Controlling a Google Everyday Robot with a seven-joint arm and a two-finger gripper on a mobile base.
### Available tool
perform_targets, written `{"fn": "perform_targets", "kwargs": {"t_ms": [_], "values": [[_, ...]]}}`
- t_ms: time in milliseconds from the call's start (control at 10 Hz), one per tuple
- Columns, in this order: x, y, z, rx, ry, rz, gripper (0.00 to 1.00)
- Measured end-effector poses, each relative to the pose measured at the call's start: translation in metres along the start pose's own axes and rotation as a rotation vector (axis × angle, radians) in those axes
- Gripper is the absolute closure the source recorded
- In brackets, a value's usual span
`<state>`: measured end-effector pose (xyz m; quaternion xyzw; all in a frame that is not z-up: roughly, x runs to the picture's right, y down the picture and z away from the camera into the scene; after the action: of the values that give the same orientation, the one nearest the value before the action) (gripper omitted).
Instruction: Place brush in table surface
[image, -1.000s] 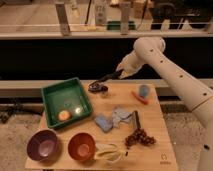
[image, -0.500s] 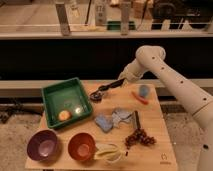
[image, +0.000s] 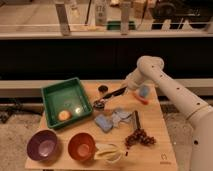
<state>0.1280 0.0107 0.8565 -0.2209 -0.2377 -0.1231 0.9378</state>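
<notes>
The brush (image: 111, 96) has a thin black handle and a small round dark head. It slants down to the left, its head low over or on the table surface (image: 150, 145), just right of the green tray. My gripper (image: 127, 89) is shut on the handle's upper right end, above the table's back middle. I cannot tell whether the head touches the wood.
A green tray (image: 50, 107) holding an orange object stands at the left. A small dark cup (image: 102, 89) sits behind the brush head. Blue items (image: 107, 121), a short dark stick (image: 136, 119), grapes (image: 137, 136), a banana (image: 107, 150), a purple bowl (image: 42, 145) and an orange bowl (image: 81, 146) lie in front. A blue cup (image: 144, 91) is at the right.
My gripper has come down and slightly right with the brush. The brush head has dropped from above the dark cup to table level beside the tray.
</notes>
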Motion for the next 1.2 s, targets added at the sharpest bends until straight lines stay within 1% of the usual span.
{"fn": "perform_targets", "kwargs": {"t_ms": [200,400,500,700,800,900,1000,1200], "values": [[0.013,0.006,0.008,-0.02,-0.001,0.028,1.0],[0.026,0.011,0.02,-0.038,-0.008,0.066,1.0],[0.035,0.016,0.028,-0.047,-0.018,0.094,1.0],[0.046,0.022,0.044,-0.065,-0.04,0.142,1.0],[0.049,0.024,0.047,-0.073,-0.047,0.167,0.97],[0.052,0.026,0.048,-0.076,-0.049,0.186,0.91],[0.055,0.028,0.05,-0.079,-0.052,0.209,0.79],[0.058,0.029,0.054,-0.076,-0.055,0.235,0.61]]}}
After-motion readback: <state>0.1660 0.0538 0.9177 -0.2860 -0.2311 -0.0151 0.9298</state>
